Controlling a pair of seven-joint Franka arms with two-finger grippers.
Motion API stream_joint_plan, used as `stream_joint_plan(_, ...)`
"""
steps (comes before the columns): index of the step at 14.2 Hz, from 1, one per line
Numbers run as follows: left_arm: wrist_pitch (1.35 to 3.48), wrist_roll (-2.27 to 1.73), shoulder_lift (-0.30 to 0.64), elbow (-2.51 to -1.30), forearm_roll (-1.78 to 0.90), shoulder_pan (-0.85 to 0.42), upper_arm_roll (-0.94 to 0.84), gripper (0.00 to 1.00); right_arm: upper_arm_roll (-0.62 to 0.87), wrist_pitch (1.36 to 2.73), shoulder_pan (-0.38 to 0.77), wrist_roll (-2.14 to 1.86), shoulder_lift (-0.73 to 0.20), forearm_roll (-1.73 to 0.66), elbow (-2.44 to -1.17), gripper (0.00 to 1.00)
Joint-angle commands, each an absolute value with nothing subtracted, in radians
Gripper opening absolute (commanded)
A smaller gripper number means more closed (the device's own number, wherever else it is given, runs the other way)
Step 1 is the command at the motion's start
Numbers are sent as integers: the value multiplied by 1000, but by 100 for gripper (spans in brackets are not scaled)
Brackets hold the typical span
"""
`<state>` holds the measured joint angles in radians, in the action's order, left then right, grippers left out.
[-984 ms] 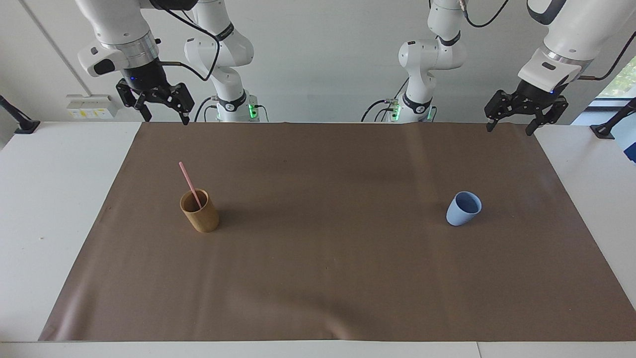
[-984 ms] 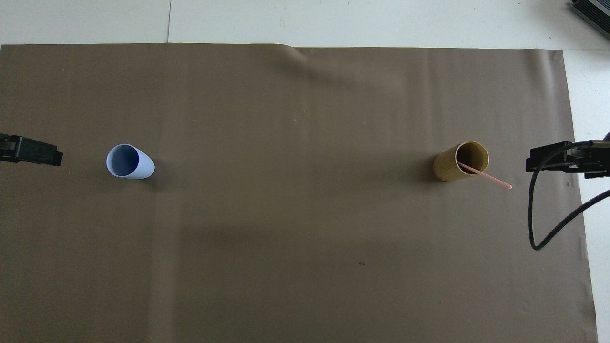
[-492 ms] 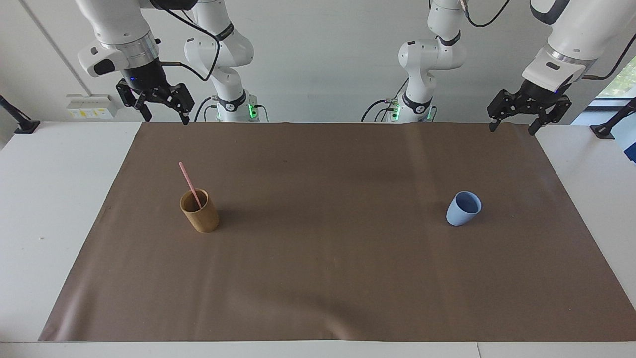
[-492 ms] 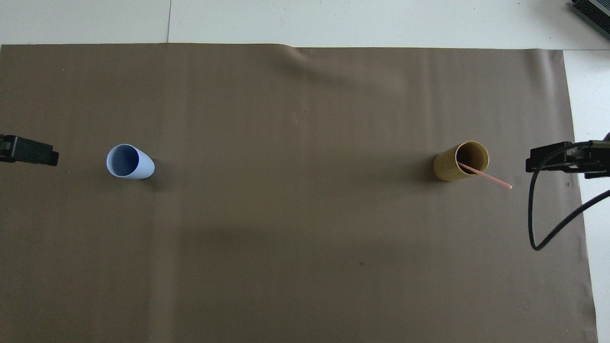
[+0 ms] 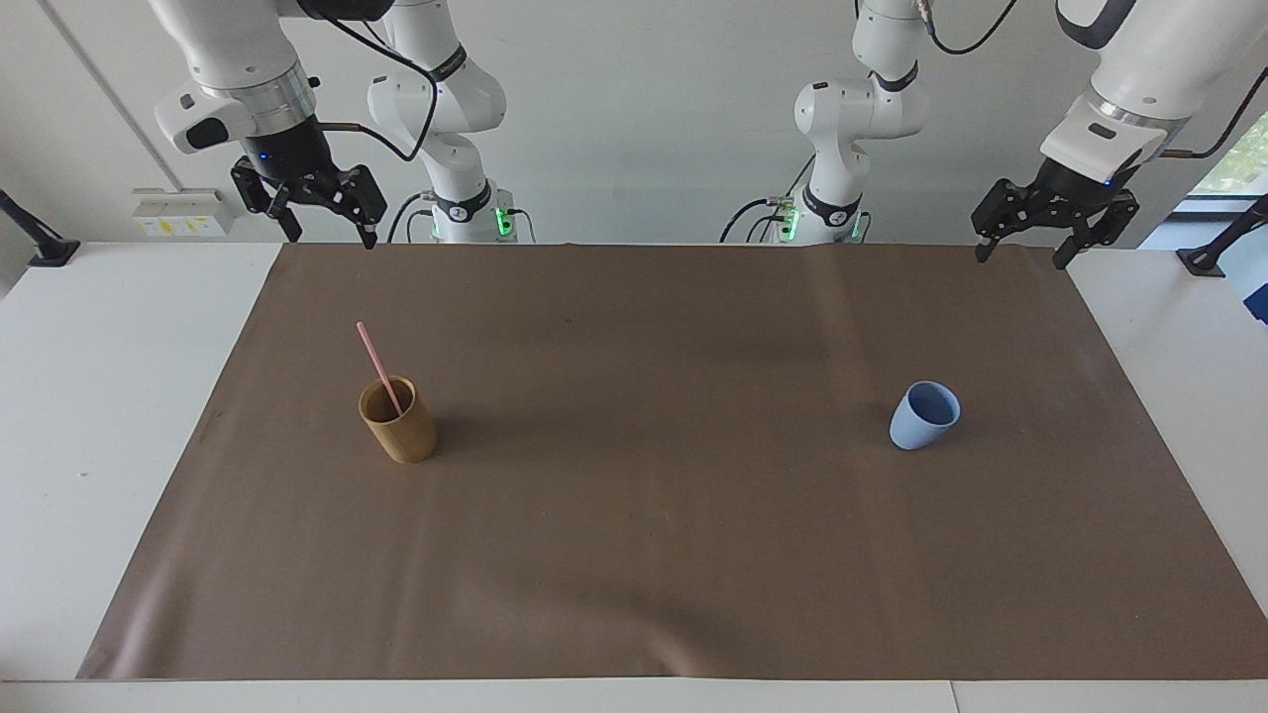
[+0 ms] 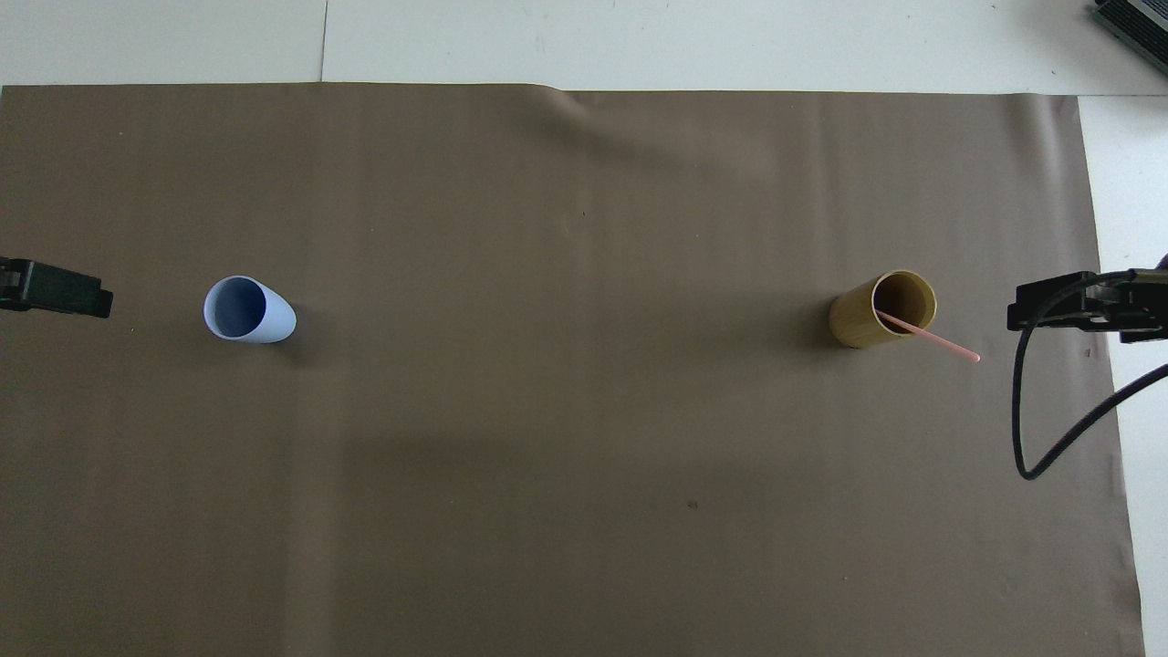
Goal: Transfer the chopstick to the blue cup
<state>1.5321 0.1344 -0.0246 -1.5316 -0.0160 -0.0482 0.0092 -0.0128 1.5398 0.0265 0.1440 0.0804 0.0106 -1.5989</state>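
Observation:
A thin pink chopstick (image 5: 375, 362) stands slanted in a tan cylindrical cup (image 5: 399, 433) toward the right arm's end of the brown mat. Its upper half sticks out above the rim (image 6: 940, 344). The light-blue cup (image 5: 924, 417) stands upright and empty toward the left arm's end (image 6: 248, 310). My right gripper (image 5: 332, 238) hangs open in the air over the middle of the mat's right end, well apart from the tan cup. Over the other end my left gripper (image 5: 1018, 257) hangs open too, holding nothing.
The brown mat (image 5: 654, 555) covers most of the white table (image 5: 89, 396). A black cable (image 6: 1049, 438) loops down from the right arm over the mat's edge. The two cups stand far apart with bare mat between them.
The left gripper has drawn back slightly toward its own end of the table. The right arm, both cups and the chopstick have not moved.

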Motion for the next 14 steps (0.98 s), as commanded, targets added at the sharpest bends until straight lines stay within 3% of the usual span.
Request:
stream_joint_plan(1, 1520, 124, -43, -1543, -11, -40, 2, 100, -14, 1522, 18, 123, 77, 6, -1589, 100)
stream_joint_plan(14, 1523, 124, -41, -1545, -11, -40, 2, 100, -11, 1532, 21, 120, 107, 8, -1637, 100)
